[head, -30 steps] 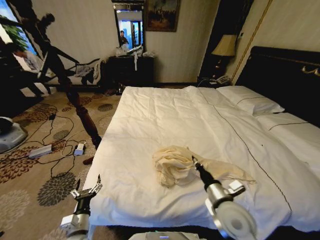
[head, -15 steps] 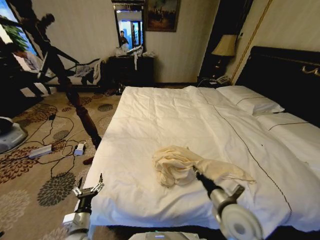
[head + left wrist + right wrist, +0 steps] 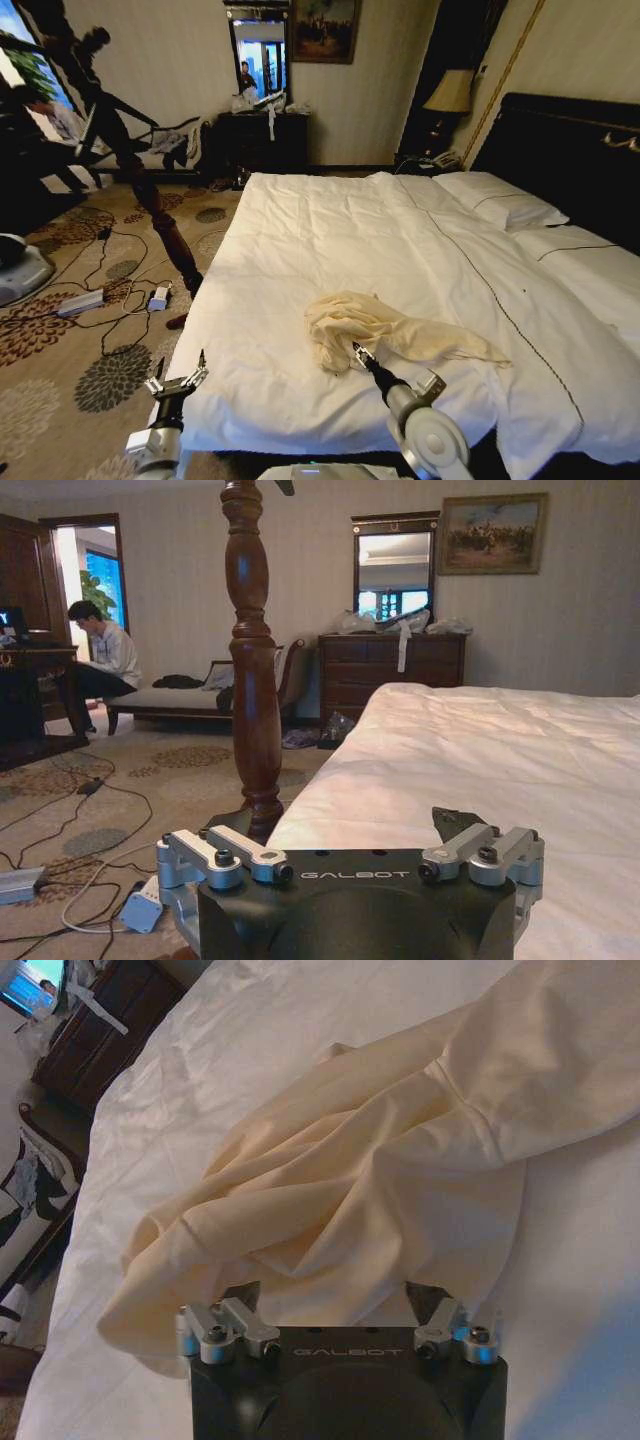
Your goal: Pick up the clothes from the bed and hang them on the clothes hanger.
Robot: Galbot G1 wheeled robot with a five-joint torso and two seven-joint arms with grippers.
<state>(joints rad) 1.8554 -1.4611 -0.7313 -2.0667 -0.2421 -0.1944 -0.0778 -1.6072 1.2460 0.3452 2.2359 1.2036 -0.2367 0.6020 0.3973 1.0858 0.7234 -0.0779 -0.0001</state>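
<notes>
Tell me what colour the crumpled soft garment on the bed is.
Cream, pale yellow, yellower than the white duvet; the crumpled soft garment shows best in the right wrist view.

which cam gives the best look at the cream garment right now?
Right wrist view: the cream garment lies crumpled directly ahead of the right gripper, its folds and one sleeve plain to see. Head view shows the whole heap on the bed, farther off. Left wrist view looks along the bed's edge instead.

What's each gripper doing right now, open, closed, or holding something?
Left gripper: open, empty, low beside the bed.
Right gripper: open at the cream garment's near edge, holding nothing.
</notes>
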